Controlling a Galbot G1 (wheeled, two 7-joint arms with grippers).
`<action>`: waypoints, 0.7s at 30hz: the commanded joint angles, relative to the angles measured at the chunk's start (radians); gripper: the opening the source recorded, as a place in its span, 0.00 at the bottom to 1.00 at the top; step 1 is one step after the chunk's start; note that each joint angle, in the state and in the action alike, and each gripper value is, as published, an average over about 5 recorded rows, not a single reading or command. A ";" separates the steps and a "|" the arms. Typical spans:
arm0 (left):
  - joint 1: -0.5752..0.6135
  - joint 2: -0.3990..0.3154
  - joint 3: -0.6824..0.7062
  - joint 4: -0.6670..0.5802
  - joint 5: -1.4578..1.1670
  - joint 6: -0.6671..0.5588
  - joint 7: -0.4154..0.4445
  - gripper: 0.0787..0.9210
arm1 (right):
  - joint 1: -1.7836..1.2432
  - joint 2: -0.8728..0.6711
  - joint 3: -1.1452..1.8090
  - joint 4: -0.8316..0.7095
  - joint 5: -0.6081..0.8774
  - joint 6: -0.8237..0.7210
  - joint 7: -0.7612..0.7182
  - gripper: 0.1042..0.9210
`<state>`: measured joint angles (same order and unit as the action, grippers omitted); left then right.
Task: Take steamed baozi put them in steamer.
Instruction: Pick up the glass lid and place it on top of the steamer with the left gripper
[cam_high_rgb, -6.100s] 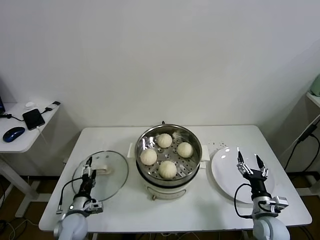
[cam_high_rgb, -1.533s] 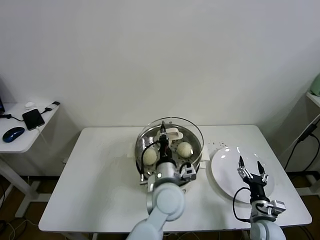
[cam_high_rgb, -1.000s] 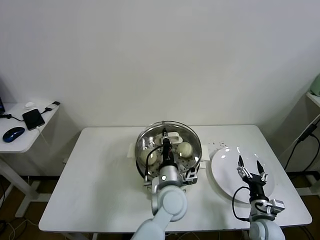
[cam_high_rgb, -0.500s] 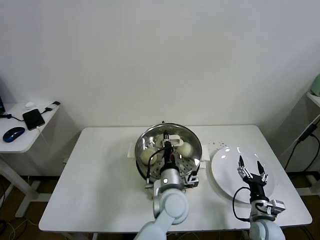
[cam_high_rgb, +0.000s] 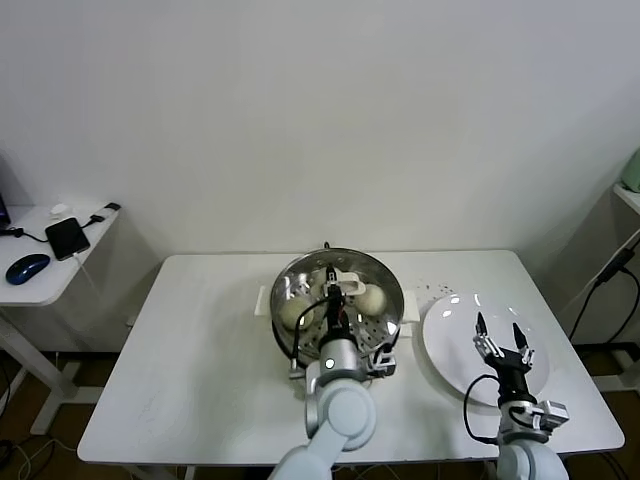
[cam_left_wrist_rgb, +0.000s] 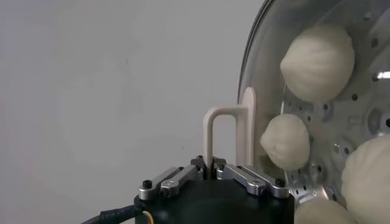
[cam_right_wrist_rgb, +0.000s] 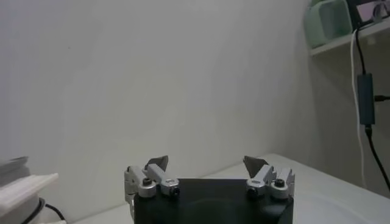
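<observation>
Head view: you see the left gripper (cam_high_rgb: 333, 283) over the steamer (cam_high_rgb: 338, 345).
Left gripper: jaws clamped on the glass lid's handle (cam_left_wrist_rgb: 226, 137); glass lid (cam_high_rgb: 385, 285) sits on the steamer.
Steamed baozi (cam_left_wrist_rgb: 318, 62): inside the steamer, under the lid, around your gripper.
Right gripper (cam_high_rgb: 504, 335): jaws apart, above the white plate (cam_high_rgb: 450, 345).

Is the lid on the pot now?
Yes, on. The glass lid covers the steamer, with the baozi showing through it. The left pincer is shut on its cream handle.
</observation>
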<state>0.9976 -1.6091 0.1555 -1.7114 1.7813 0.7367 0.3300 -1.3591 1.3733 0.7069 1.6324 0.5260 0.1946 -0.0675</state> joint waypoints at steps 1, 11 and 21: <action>0.002 -0.049 -0.001 0.005 -0.023 -0.006 -0.007 0.09 | -0.002 0.000 0.002 0.001 0.000 0.002 0.000 0.88; 0.002 -0.049 -0.012 0.009 -0.024 -0.024 -0.021 0.09 | -0.003 0.000 0.002 0.001 0.001 0.003 0.000 0.88; 0.030 -0.049 -0.011 -0.044 -0.053 -0.072 -0.021 0.13 | -0.001 0.001 0.000 -0.004 0.001 0.005 0.000 0.88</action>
<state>1.0121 -1.6092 0.1429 -1.7180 1.7530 0.7198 0.3120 -1.3607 1.3738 0.7077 1.6303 0.5263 0.1984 -0.0679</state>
